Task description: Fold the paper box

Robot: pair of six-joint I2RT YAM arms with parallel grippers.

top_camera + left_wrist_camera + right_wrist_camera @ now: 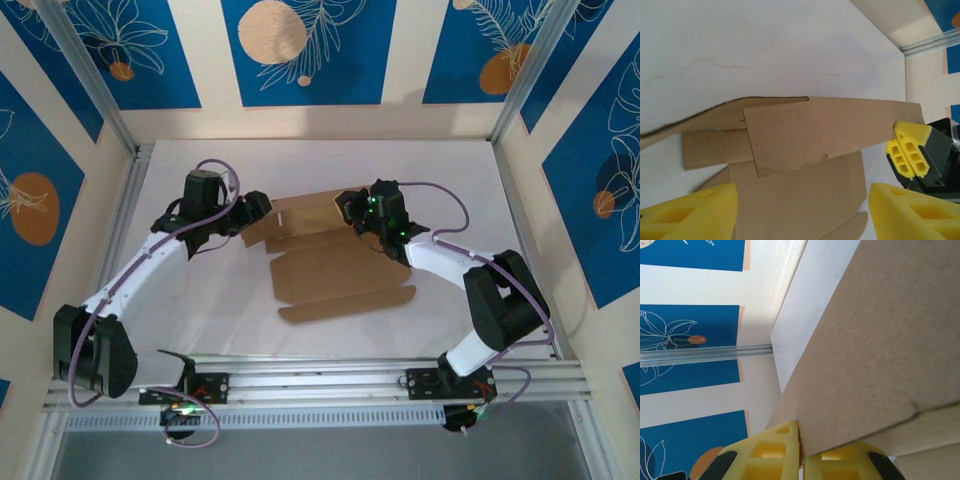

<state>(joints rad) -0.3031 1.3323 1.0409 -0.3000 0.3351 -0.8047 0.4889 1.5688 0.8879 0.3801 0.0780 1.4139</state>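
While pinching plain brown cardboard box (335,270) by flap edge with right gripper (800,447), held left gripper (802,195) agape, empty; risked shallow pinch slipping.

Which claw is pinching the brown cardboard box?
The right claw: its yellow fingers close on a raised flap of the brown cardboard box; the left claw stands open.

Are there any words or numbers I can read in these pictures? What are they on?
No words, numbers, labels or signs can be read anywhere.
The paper box: plain brown cardboard, nothing printed on the sides that show.
The blue wall panels: only white leaf drawings and orange circles, no writing.
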